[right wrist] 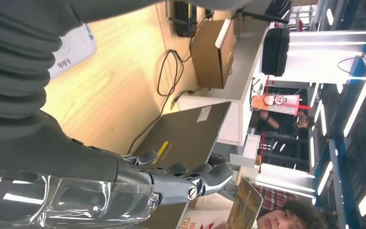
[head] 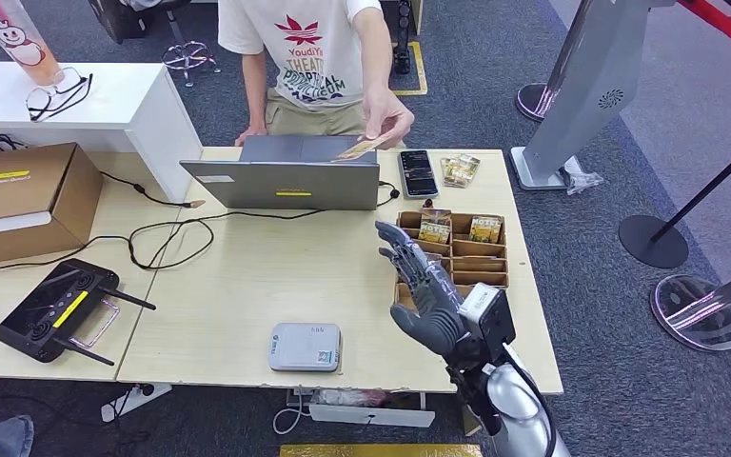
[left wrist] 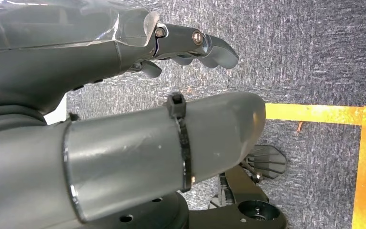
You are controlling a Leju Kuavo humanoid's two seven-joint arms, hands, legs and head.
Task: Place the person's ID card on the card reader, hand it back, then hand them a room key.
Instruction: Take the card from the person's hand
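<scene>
A person stands behind the table and holds out a gold room key card (head: 365,146) over the grey laptop (head: 290,175); the card (right wrist: 244,209) also appears past my fingertips in the right wrist view. My right hand (head: 423,284) is raised over the right part of the table, fingers spread, holding nothing, well short of the card. The white card reader (head: 305,347) lies near the table's front edge, left of that hand. Room key cards (head: 435,228) stand in a wooden organiser (head: 449,259) just beyond the hand. My left hand (left wrist: 190,45) hangs over grey carpet, fingers loosely apart and empty.
A black phone (head: 418,173) and a small packet (head: 459,169) lie behind the organiser. A cardboard box (head: 21,198), a black controller (head: 59,308) and looping cables occupy the left table. Stanchion bases (head: 654,240) stand on the carpet to the right.
</scene>
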